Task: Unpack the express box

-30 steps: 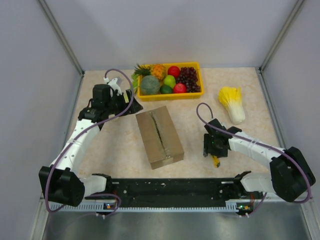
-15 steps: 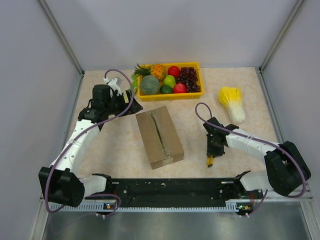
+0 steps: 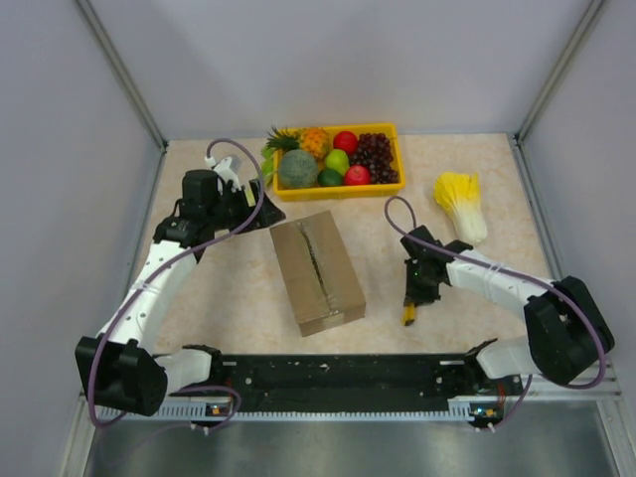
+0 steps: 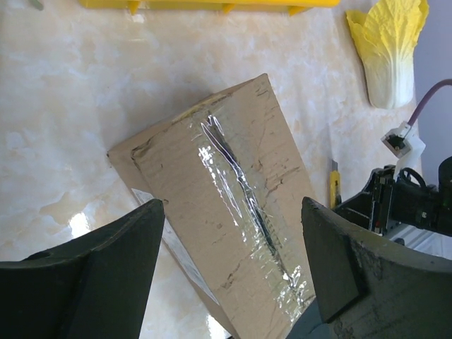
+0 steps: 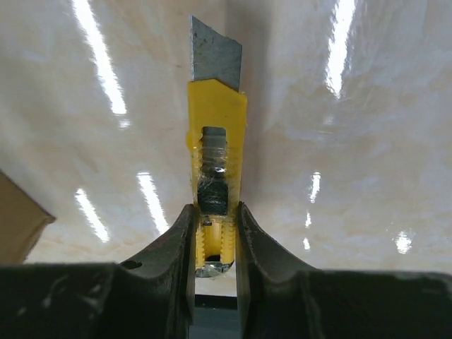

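At mid-table lay one box (image 3: 316, 273), taped seam up, with bare table (image 3: 229, 288) on both long sides. One fruit tray (image 3: 338, 191) sat at the far edge and one cabbage (image 3: 461, 207) near the far right corner. The right claw (image 5: 214, 212) was clamped on one yellow knife (image 5: 215, 162), blade out, right of the box. The left claw (image 4: 232, 212) hung wide apart near the box's far left corner.
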Robot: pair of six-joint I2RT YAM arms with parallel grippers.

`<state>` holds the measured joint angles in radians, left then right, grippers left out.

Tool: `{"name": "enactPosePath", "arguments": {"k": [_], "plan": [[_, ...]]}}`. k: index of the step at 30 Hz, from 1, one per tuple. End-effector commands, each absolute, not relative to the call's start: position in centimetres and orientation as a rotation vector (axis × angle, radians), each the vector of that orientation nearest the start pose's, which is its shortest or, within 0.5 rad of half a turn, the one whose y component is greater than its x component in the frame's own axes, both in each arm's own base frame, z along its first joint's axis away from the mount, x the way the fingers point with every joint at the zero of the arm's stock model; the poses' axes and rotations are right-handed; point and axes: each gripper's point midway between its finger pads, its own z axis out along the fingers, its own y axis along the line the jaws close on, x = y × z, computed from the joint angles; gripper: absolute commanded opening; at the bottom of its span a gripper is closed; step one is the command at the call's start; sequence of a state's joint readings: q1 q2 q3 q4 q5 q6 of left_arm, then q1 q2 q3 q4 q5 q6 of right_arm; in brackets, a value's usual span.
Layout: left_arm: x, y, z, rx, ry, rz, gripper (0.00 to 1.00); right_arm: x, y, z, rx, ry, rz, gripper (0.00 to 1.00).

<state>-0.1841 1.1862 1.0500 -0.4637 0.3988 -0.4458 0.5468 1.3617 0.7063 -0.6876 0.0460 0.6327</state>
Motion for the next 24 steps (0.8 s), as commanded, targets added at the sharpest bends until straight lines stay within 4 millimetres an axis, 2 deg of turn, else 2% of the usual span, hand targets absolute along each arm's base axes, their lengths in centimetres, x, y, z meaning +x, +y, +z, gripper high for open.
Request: {"name": "enactPosePath", "arguments": {"k": [1, 2, 9, 11, 13, 14, 19, 24], "plan": [[31.6, -15.7, 24.3, -0.052, 2.166, -0.9, 0.83, 21.9, 15.9, 7.1, 0.12, 2.736, 0.335, 0.0], [31.5, -16.0, 24.4, -0.048, 2.166, -0.924, 0.83, 22.6, 16.4, 8.8, 0.121, 2.691, 0.374, 0.0], [30.5, -18.8, 26.0, 0.014, 2.117, -1.167, 0.82, 24.2, 18.9, 15.3, 0.032, 2.552, 0.56, 0.0], [29.7, -20.3, 26.2, 0.072, 2.107, -1.245, 0.82, 24.3, 20.1, 17.1, -0.041, 2.513, 0.609, 0.0], [29.0, -21.8, 26.1, 0.118, 2.122, -1.302, 0.82, 24.2, 21.1, 17.9, -0.133, 2.489, 0.626, 0.0], [28.8, -22.2, 26.1, 0.13, 2.127, -1.311, 0.82, 23.9, 22.3, 18.9, -0.192, 2.46, 0.65, 0.0], [27.8, -25.0, 25.2, 0.189, 2.177, -1.368, 0.82, 22.6, 25.6, 20.2, -0.392, 2.396, 0.727, 0.0], [27.1, -26.5, 24.3, 0.225, 2.223, -1.372, 0.82, 21.2, 28.0, 20.9, -0.526, 2.339, 0.75, 0.0]]}}
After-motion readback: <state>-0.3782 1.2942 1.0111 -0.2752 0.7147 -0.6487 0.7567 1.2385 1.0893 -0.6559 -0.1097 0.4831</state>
